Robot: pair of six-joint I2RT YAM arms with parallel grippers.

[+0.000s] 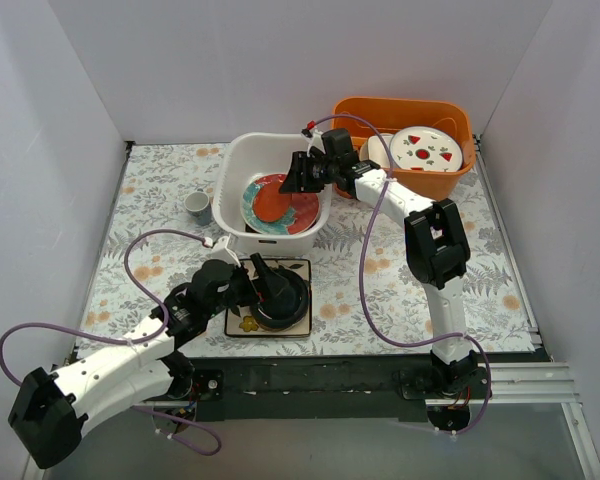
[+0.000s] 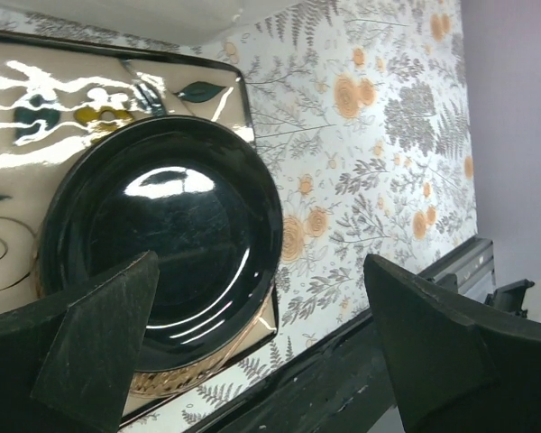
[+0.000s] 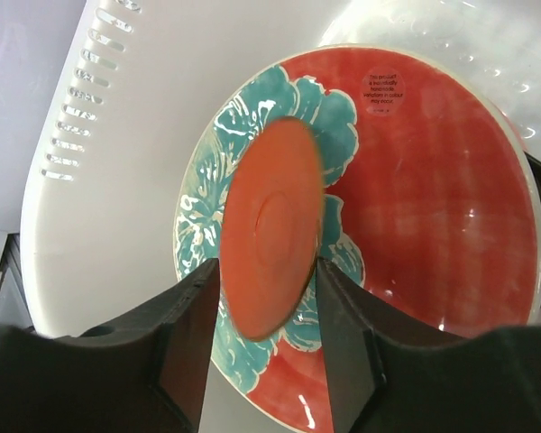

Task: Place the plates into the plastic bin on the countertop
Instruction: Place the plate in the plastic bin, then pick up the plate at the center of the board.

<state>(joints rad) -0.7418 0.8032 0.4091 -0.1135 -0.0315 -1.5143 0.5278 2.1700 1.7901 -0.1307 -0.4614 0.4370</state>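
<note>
Right arm stretched into plastic bin [image 1: 236, 185]; right gripper [image 3: 267, 271] parted over small red plate [image 3: 270, 225], seemingly loose. Beyond the fingertips, the sticker [image 3: 383, 91] on the teal-and-red plate [image 3: 433, 207] is illegible.

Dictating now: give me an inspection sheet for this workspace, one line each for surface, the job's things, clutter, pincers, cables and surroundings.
Surface: leaf-printed countertop, black front edge.
Job's things: plastic bin holds the teal-and-red plate with the small red plate atop it; dark round plate sits on the white square plate, outside the bin.
Clutter: cup left of the bin; orange tub to its right, white round plate inside.
Grippers: left pincer open wide over the dark round plate; right pincer inside the bin, jaws apart either side of the small red plate.
Cables: purple cables hang in loops over the countertop.
Surroundings: white walls on three sides.
</note>
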